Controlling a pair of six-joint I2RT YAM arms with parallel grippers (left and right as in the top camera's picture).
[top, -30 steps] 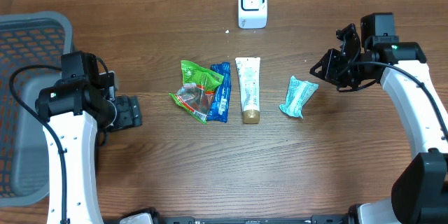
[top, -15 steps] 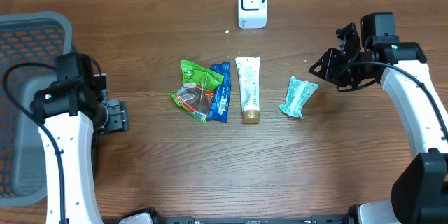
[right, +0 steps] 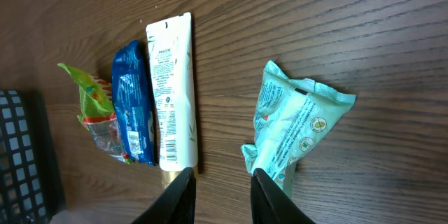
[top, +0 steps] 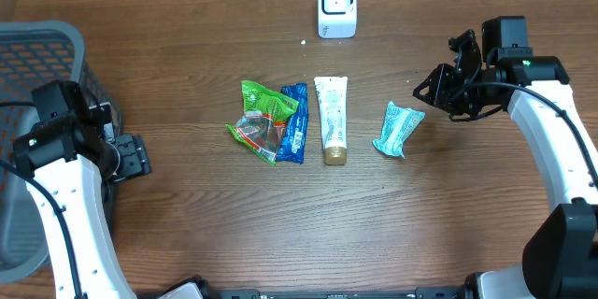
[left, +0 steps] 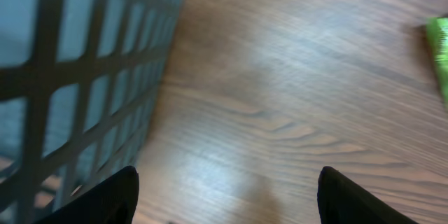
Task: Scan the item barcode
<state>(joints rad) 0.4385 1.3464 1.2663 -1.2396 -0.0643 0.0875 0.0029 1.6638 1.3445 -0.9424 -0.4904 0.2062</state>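
Four items lie in a row mid-table: a green packet [top: 266,117], a blue packet [top: 294,123], a white tube [top: 330,119] and a mint packet [top: 399,128]. The white scanner [top: 336,5] stands at the back. My right gripper [top: 436,87] hovers just right of the mint packet, open by a narrow gap with nothing in it. In the right wrist view, the right gripper [right: 222,197] points between the tube [right: 170,87] and the mint packet [right: 297,129]. My left gripper [top: 131,157] is open wide and empty over bare wood beside the basket, far left of the items.
A grey mesh basket [top: 37,35] fills the left edge, its wall [left: 70,77] close to the left gripper [left: 227,203]. The green packet's edge [left: 439,49] shows at the far right of the left wrist view. A cardboard box corner sits at the back left.
My left arm has swung leftward away from the items to the basket's side, its jaws narrowing slightly. The right arm and all items have stayed put.
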